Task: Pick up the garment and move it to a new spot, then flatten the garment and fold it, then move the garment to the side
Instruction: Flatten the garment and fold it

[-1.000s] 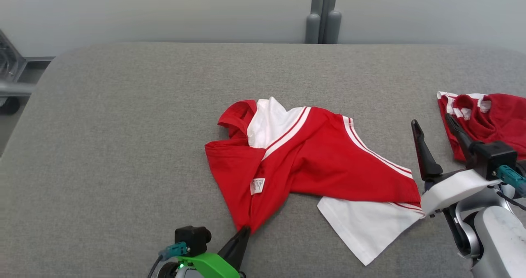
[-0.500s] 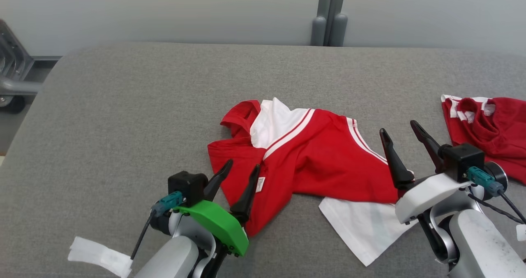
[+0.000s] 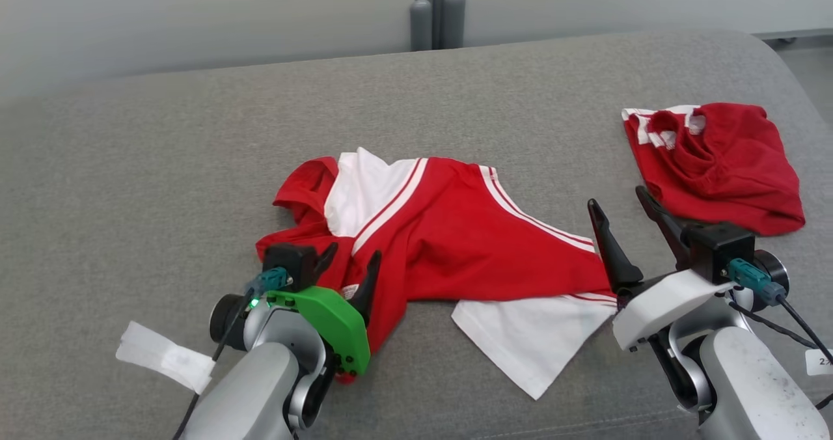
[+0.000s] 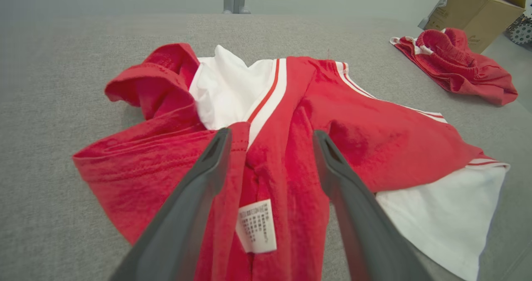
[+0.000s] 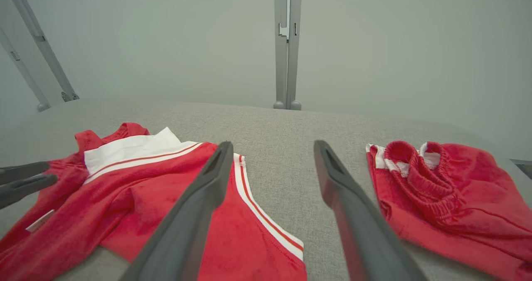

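- Grey fabric-covered surface (image 3: 163,186) under a pale wall; twin grey posts (image 3: 433,10) stand at its far edge.
- Cardboard box (image 4: 474,11) sits beyond the far right corner, seen from the left wrist. Its contents cannot be made out.
- Garment: red shirt (image 3: 455,245) with white panels and stripes, lying crumpled mid-surface, nearer the near edge than the far one.
- Long axis runs from far left to near right, with a red hemmed opening at the far left end and a flat white panel at the near right end.
- Care label (image 4: 256,226) lies face up on the near left corner of the shirt, between the left fingers.
- Left gripper (image 3: 351,258): jaws spread wide, gripping nothing, straddling a red ridge of cloth and pointing far. Whether the tips touch the cloth cannot be told.
- Right gripper (image 3: 616,197): jaws wide and empty, over bare surface just beside the shirt's right edge.
- Red shorts (image 3: 709,166) are bunched at far right, apart from the shirt — white-trimmed waistband toward the far side.
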